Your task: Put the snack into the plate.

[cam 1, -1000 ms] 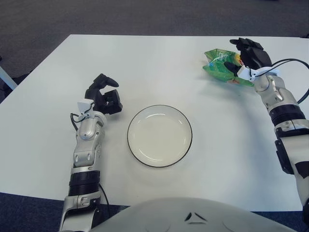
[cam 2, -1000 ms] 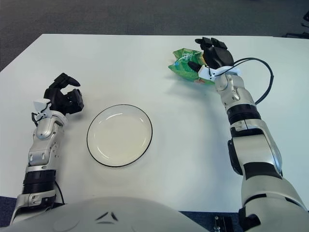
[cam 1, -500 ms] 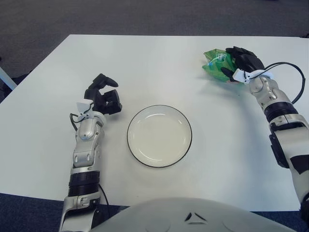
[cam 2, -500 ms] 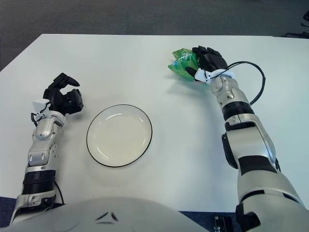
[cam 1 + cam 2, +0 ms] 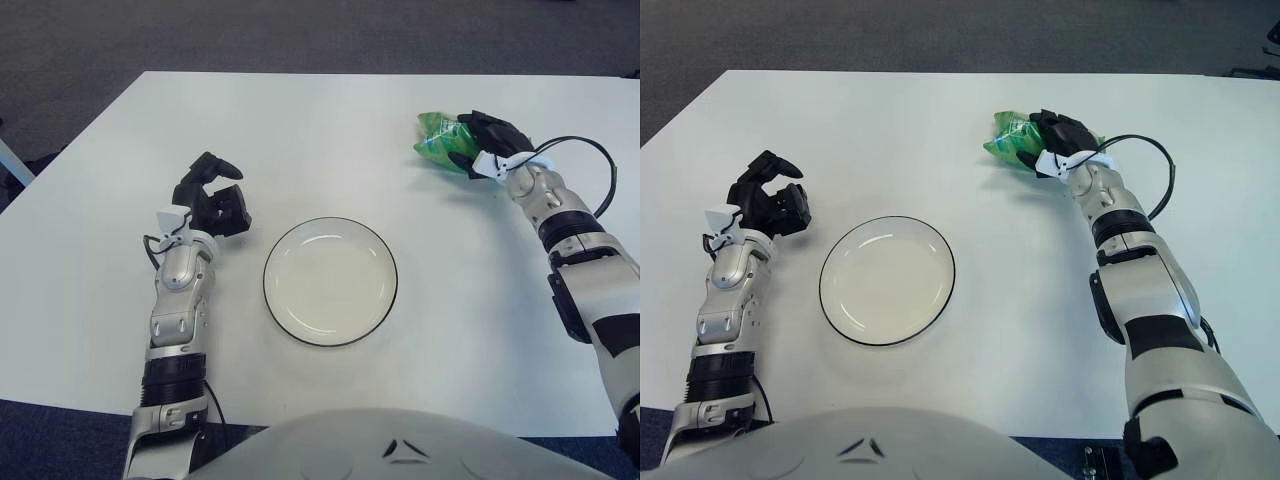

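Observation:
The snack is a green bag (image 5: 436,145) at the far right of the white table (image 5: 320,130). My right hand (image 5: 478,140) is open around its right side, not gripping it yet; the bag looks bunched and tipped up to the left. It also shows in the right eye view (image 5: 1008,140). The plate (image 5: 330,281) is white with a dark rim, empty, in the middle near the table's front. My left hand (image 5: 212,197) rests on the table left of the plate, fingers curled, holding nothing.
A black cable (image 5: 600,170) loops off my right wrist. Dark carpet (image 5: 300,35) lies beyond the table's far edge. The bare tabletop runs between the snack and the plate.
My right hand has come down over the snack bag and nudged it a little left and towards me. The left hand and the plate have not moved.

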Controlling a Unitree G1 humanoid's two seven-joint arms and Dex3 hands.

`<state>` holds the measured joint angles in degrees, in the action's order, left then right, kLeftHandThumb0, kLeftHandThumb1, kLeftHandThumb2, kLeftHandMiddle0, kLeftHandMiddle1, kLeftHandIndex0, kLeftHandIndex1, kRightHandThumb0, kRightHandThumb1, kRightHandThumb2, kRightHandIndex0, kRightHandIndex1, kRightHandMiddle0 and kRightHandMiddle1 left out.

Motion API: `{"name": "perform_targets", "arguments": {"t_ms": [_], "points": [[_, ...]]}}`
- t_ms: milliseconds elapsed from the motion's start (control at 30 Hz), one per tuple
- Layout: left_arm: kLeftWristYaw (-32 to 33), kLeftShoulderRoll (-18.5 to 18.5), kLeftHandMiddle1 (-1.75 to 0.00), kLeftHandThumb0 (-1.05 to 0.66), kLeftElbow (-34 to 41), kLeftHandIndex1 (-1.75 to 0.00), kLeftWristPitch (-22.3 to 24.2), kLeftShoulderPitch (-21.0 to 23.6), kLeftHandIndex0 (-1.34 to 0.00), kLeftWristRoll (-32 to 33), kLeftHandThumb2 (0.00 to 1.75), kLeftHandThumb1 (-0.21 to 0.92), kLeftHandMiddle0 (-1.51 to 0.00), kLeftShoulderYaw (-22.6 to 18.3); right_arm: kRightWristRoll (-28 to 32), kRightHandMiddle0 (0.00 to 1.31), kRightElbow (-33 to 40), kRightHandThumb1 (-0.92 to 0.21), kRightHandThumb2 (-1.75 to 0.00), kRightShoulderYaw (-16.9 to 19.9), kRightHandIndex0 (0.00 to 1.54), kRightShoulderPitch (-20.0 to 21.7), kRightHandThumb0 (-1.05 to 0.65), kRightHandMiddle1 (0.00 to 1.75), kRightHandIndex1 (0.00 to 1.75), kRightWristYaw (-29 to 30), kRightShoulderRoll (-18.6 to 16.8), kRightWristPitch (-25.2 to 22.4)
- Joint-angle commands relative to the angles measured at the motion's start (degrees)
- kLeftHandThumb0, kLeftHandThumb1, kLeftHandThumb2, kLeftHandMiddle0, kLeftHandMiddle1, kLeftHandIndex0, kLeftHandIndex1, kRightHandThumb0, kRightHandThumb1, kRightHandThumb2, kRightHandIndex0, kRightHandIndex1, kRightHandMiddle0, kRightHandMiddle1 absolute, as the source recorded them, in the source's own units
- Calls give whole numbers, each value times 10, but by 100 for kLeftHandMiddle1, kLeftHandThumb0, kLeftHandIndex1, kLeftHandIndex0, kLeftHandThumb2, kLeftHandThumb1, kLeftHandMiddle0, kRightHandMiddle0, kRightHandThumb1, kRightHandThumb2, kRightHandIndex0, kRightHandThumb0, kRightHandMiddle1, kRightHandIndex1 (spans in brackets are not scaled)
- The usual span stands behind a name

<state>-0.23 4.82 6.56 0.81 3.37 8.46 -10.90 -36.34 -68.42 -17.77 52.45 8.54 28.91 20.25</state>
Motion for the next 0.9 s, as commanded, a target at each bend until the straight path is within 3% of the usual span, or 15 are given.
{"name": "perform_targets", "arguments": {"t_ms": [0, 300, 500, 600, 667, 767, 800, 867], "points": [[4, -11, -175, -50, -15, -175, -5, -35, -65, 1, 138, 27, -130, -4, 4, 0, -19, -92, -85, -9, 4, 3, -105, 69, 2, -4, -10, -3], [9, -17, -175, -50, -9, -175, -11, -40, -65, -2, 137, 27, -128, -6, -5, 0, -38, -92, -79, -24, 4, -6, -105, 80, 3, 20, -25, -27], [10, -17, -175, -50, -8, -175, -13, -41, -65, -3, 137, 28, -127, -6, -12, 0, -46, -92, -63, -38, 9, -10, -96, 93, 7, 49, -29, -37], [14, -19, -175, -50, -7, -175, -14, -42, -65, -3, 137, 28, -127, -6, -24, 1, -53, -86, -59, -51, 3, -15, -86, 110, 50, 91, -32, -50], [15, -20, -175, -50, -6, -175, -14, -43, -65, -3, 137, 28, -127, -6, -30, 4, -55, -62, -82, -58, 1, -17, -68, 135, 100, 114, -33, -56], [18, -20, -175, -50, -6, -175, -14, -43, -65, -2, 137, 28, -126, -6, -33, 10, -57, -40, -105, -67, 0, -19, -50, 155, 139, 138, -34, -61], [19, -21, -175, -50, -6, -175, -14, -43, -65, -2, 137, 28, -126, -6, -35, 11, -58, -38, -108, -69, 0, -21, -48, 157, 143, 151, -35, -64], [20, -21, -175, -50, -6, -175, -16, -43, -65, -2, 137, 27, -126, -7, -37, 18, -58, -24, -128, -73, 1, -23, -20, 167, 162, 171, -37, -70]]}}
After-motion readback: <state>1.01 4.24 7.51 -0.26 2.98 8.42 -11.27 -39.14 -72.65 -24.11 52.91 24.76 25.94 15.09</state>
